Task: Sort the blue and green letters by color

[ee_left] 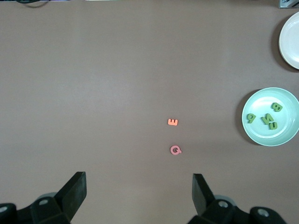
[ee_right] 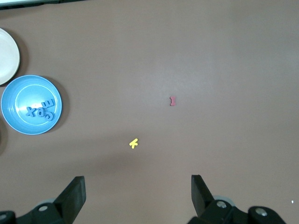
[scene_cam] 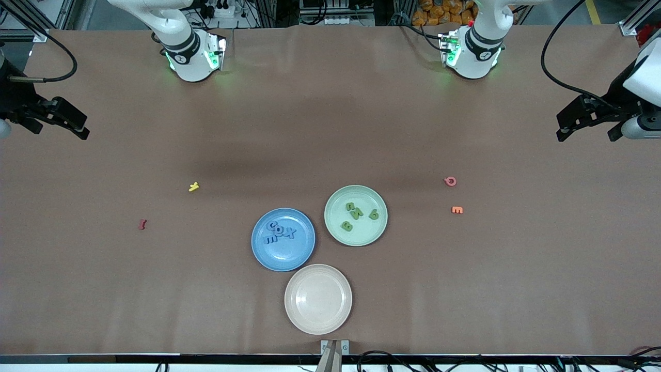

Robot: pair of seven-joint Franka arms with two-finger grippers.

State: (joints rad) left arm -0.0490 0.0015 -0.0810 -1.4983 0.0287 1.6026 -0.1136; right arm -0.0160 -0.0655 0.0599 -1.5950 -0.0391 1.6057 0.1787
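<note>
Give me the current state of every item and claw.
Blue letters: all four in blue plate.
Green letters: all four in green plate.
Cream plate: empty.
Left claw: open, empty.
Right claw: open, empty.

desk (scene_cam: 330, 119) covered in matt brown paper, lightly creased. blue plate (scene_cam: 283, 253), green plate (scene_cam: 356, 232), cream plate (scene_cam: 318, 298) look smooth semi-gloss plastic. blue letters (scene_cam: 279, 232) and green letters (scene_cam: 359, 215) matt, foam-like.

White arms (scene_cam: 191, 49), green base lights, black cables, black tools.
</note>
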